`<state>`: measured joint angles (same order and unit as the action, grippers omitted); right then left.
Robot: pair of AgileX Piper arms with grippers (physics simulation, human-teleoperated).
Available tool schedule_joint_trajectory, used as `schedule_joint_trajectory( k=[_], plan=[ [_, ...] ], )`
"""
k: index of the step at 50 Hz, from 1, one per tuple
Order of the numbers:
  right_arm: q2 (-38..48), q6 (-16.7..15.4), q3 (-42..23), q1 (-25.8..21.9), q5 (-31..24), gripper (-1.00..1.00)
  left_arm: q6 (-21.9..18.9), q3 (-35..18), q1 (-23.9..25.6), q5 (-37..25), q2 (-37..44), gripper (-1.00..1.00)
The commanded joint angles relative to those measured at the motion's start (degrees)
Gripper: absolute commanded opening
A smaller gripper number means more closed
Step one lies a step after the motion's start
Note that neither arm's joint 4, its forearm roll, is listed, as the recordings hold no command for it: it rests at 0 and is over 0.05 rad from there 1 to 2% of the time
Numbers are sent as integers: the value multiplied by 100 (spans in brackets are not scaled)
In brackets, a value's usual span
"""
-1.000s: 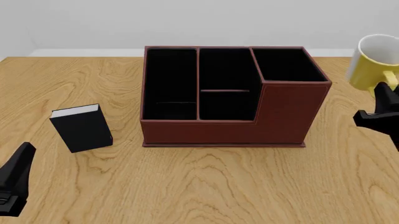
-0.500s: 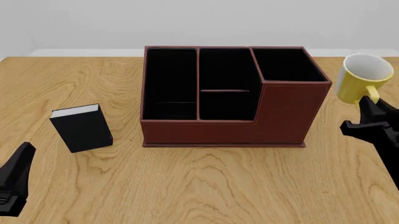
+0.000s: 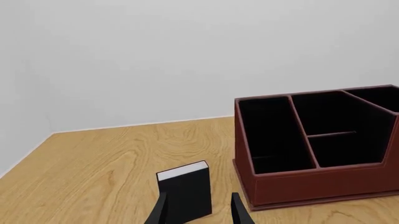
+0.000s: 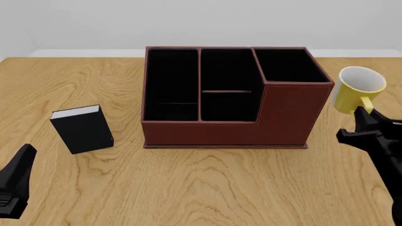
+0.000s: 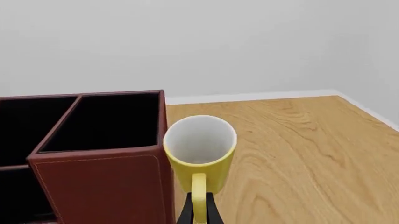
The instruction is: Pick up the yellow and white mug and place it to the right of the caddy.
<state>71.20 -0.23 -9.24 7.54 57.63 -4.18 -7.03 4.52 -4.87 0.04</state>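
A wooden table (image 4: 207, 183) stands against plain pale walls (image 4: 188, 23).

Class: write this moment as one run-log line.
right gripper: shut on mug handle | mug: right of caddy | left gripper: open, idle

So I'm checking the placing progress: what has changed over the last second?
The right pincer, shut on the yellow and white mug's handle, carried it left and down, close beside the caddy's right wall. The caddy, the black book and the left pincer stayed put.
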Motion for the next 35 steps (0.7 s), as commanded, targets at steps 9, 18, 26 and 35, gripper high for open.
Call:
schedule_joint_trajectory(
  k=[9, 18, 26, 35],
  plan=[
    [659, 95, 41, 94, 555, -100, 0, 5, -27, -6, -1, 100],
    [1074, 103, 6, 124, 821, -100, -2, -20, -57, -40, -2, 100],
    [1503, 127, 13, 145, 1128, -100, -5, -41, -58, -61, -2, 100],
    [1674, 120, -1, 172, 1216, -100, 2, -60, -53, -75, -2, 100]
  ],
)
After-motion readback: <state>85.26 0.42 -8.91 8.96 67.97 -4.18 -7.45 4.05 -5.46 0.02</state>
